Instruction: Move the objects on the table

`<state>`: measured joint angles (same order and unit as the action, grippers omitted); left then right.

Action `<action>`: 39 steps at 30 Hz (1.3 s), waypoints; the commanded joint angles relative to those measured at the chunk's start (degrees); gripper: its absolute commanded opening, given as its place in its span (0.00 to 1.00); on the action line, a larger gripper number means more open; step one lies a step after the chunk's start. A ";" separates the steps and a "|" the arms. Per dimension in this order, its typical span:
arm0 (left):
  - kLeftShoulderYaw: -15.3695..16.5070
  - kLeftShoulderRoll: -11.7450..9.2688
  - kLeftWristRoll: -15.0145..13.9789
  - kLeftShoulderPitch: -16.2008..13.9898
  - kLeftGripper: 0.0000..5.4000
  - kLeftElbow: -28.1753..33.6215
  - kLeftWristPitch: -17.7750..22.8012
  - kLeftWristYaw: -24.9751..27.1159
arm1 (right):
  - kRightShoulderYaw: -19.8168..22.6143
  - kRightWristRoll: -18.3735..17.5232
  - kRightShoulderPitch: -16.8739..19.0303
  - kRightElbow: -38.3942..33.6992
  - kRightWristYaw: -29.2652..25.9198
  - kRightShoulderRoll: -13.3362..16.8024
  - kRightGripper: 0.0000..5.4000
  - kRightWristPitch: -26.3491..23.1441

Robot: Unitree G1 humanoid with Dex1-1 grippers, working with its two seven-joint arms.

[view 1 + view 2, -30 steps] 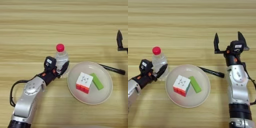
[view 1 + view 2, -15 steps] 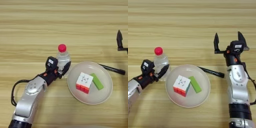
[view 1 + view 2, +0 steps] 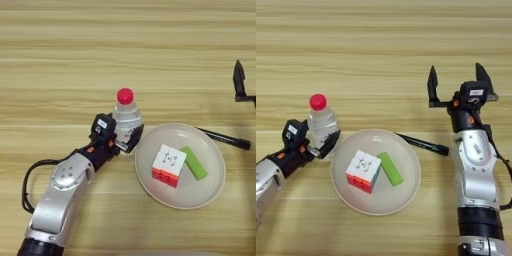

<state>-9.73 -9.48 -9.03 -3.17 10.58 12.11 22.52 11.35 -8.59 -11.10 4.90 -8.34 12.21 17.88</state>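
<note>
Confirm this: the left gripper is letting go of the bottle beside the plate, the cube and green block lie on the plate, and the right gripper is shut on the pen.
One thing is wrong: the right gripper is open and apart from the pen, which lies on the table by the plate, as the right eye view shows. The rest stands: left gripper letting go of the bottle, cube and block on the plate.

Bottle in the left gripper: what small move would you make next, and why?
Probably let the bottle go fully before moving the left arm anywhere. The left gripper is opening around its lower body, and it stands upright right beside the rim of the plate, which holds the puzzle cube and green block. A sideways slide could knock the plate. The right gripper is open, away to the right.
</note>
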 commanded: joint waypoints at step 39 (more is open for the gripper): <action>2.74 0.63 -1.18 2.25 1.00 22.56 -3.21 -4.24 | 0.06 -0.09 -1.53 1.33 -0.43 -0.05 1.00 1.04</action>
<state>-7.96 -8.37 -10.39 -1.96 31.42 8.25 19.14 11.40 -8.61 -11.59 5.72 -8.54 12.21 18.28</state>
